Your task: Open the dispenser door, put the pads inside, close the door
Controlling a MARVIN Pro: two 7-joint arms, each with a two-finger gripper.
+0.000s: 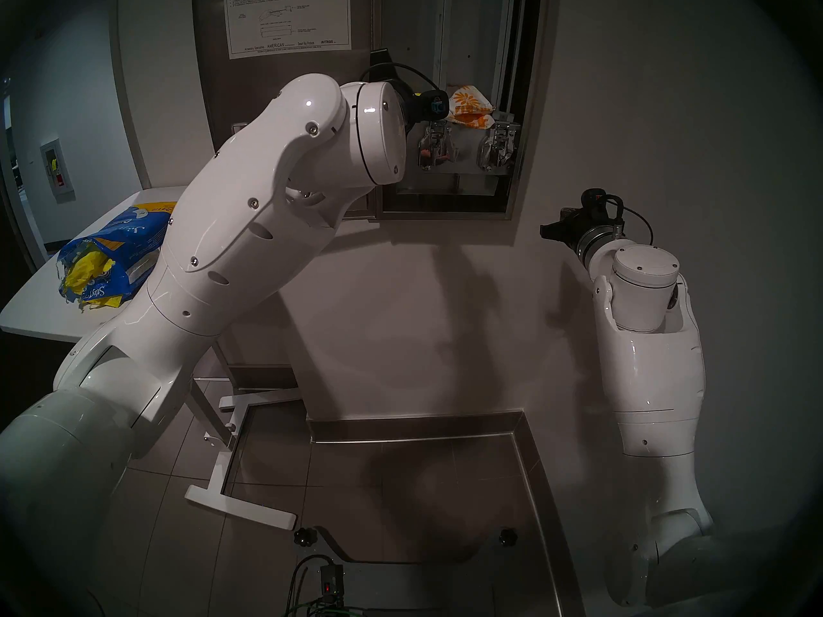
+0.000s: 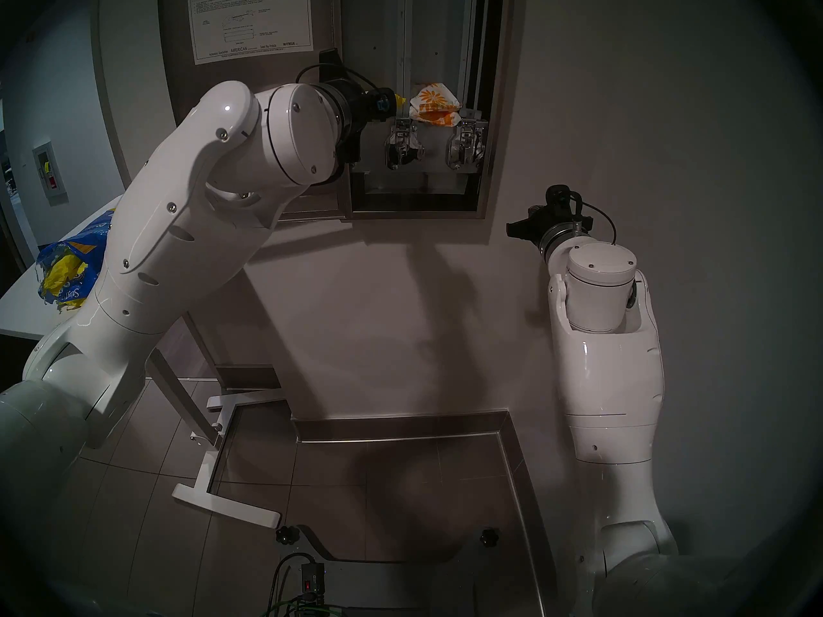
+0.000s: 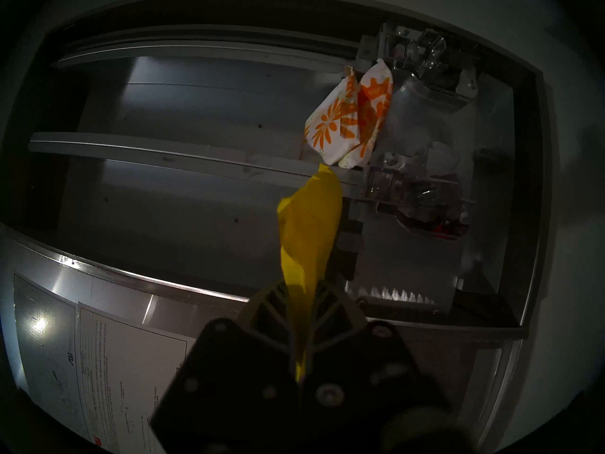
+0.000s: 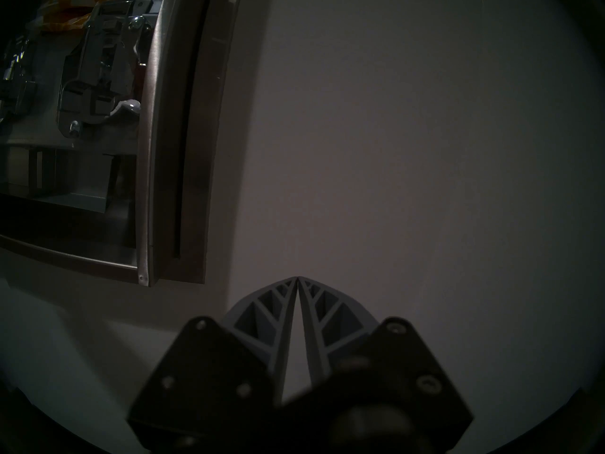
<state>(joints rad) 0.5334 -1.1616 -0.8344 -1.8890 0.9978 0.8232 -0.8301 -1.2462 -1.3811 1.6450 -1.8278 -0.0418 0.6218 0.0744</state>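
A yellow pad [image 3: 307,234] is pinched between the closed fingers of the left gripper [image 3: 302,288], its long axis running straight out from the fingertips toward the open cabinet; in the left wrist view its free end reaches the divider rail [image 3: 196,158] that parts the two channels, just below the white packets with orange flowers [image 3: 347,122] already lying in the farther channel. So the pad still sits outside the stack space, pointing in, and the coming move looks to hinge on carrying it forward along that same axis and into one channel, not onto the rail's edge; which channel is meant I cannot tell. The dispenser door [image 1: 285,68] stands swung open to the left, its white instruction sheet [image 1: 285,17] facing out, close behind the left wrist. The left arm is plainly the nearer one. The right gripper [image 4: 298,279] hangs shut and empty against bare wall, below and to the right of the cabinet frame [image 4: 154,148]. More yellow pads show in the torn blue bag [image 1: 107,264] on the counter [image 1: 40,309] at far left.
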